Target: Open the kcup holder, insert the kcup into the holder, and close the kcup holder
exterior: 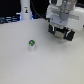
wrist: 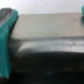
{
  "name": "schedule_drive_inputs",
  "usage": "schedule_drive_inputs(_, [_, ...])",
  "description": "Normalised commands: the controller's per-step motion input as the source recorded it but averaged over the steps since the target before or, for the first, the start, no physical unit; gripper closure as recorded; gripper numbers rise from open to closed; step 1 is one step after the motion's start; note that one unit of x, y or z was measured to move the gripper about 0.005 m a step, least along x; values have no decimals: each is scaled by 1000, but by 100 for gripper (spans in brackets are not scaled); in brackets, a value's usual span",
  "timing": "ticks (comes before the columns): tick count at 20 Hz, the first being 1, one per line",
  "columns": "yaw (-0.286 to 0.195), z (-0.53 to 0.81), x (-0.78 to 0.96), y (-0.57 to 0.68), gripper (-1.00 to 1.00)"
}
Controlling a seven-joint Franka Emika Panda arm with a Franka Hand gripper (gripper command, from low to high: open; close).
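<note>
On the pale tabletop (exterior: 20, 62), the kcup (exterior: 32, 45) stands upright by itself, a small white pod with a green top, with bare surface all around it. Well apart from the kcup, toward the exterior view's right and farther back, the white arm hangs over the tabletop, its dark gripper showing only partly beneath the arm's bulk. The exterior view is too blurred to say whether anything is touching. Farther back from the kcup, toward the exterior view's left, a tall white bottle-shaped object (exterior: 25, 11) stands against a dark background. From the wrist view, the green fingers (wrist: 7, 35) appear at both edges of the picture, spread wide apart with a grey and black surface (wrist: 45, 45) filling the space between them, too blurred to identify with certainty.
</note>
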Motion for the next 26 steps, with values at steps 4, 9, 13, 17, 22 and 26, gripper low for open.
schedule_drive_inputs(4, [0,309,694,-249,100])
schedule_drive_inputs(9, [0,272,656,-277,100])
schedule_drive_inputs(13, [0,207,661,-302,100])
schedule_drive_inputs(17, [0,206,631,-304,100])
schedule_drive_inputs(22, [-4,101,643,-402,100])
schedule_drive_inputs(26, [-54,1,885,-464,100])
